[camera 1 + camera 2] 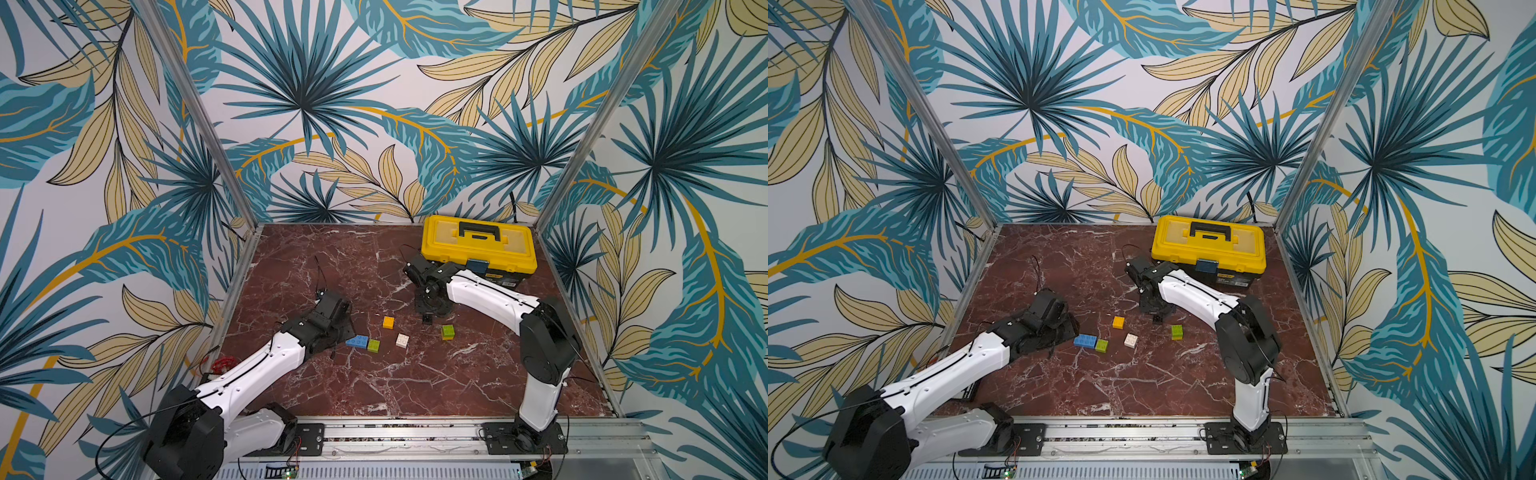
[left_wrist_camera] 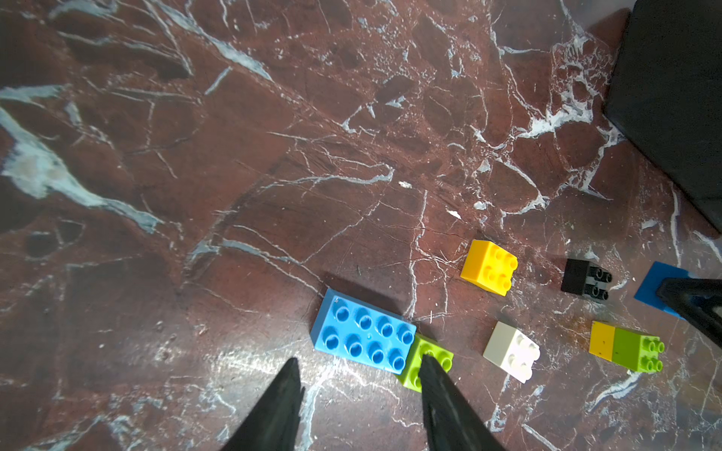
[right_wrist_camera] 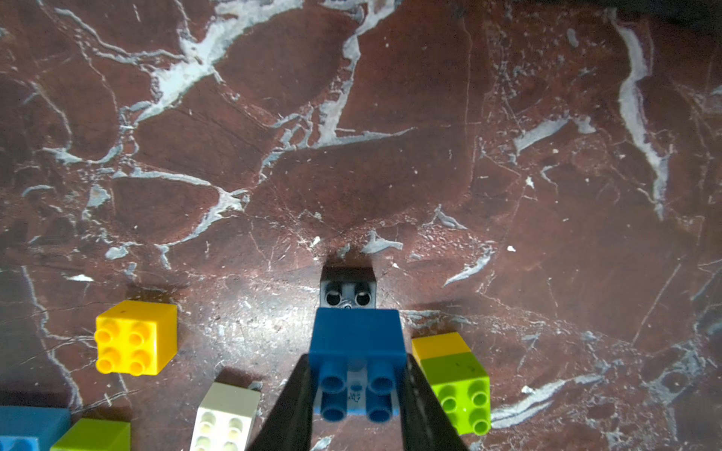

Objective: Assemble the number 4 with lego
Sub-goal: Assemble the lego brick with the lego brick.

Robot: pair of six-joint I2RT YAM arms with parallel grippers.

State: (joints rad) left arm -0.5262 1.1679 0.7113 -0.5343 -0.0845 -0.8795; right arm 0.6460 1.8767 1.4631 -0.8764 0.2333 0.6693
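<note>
My right gripper is shut on a dark blue lego brick, held just above and beside a black brick on the table. A lime brick stacked on an orange one lies right beside it. My left gripper is open and low over the table. One fingertip overlaps a lime brick that touches a long light blue brick. An orange brick and a white brick lie loose between the arms. No number 4 figure is in view.
A big yellow toolbox stands shut at the back right, behind my right arm. Metal frame posts and patterned walls close in the marble table. A red object lies at the left edge by my left arm.
</note>
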